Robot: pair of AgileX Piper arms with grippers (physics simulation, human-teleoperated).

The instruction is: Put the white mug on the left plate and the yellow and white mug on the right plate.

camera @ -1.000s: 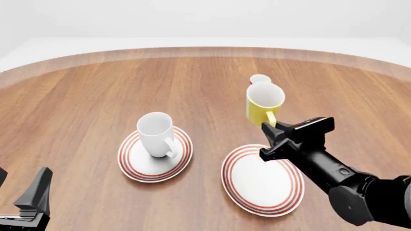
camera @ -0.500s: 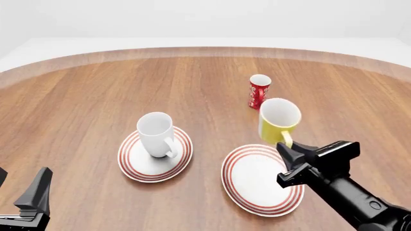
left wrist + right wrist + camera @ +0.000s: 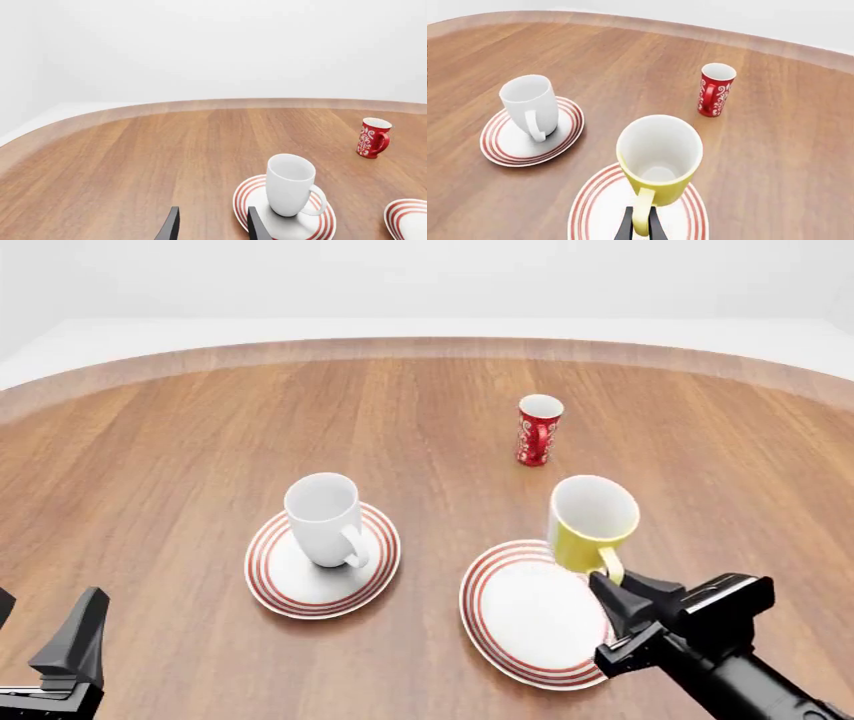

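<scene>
Half done, judging by the layout: large glossy all-white mug stood upright on the smaller red-ringed white plate, handle toward five o'clock in the front view. Left hand hung low at about seven o'clock of that plate, well apart from it, fingers spread and holding nothing.

Small mug, yellow outside and white inside, was carried by the right hand, closed tight on the yellow loop handle, as the right wrist view showed with both dark fingertips pressed to the handle. Mug sat over the larger red-ringed white plate, toward its one o'clock rim rather than its centre, leaning slightly; could not tell whether its base touched the plate or cleared it. Tall red patterned cup stood on the brown wooden table at twelve o'clock of the yellow mug, well apart and out of the way.

For a clean finish, probably best: mug brought a little toward six o'clock so the base landed inside the inner red ring, levelled upright first, lowered slowly until the base rested flat, only then handle let go. Likely risk: release while tilted or near the rim, tipping the mug off the plate edge.
</scene>
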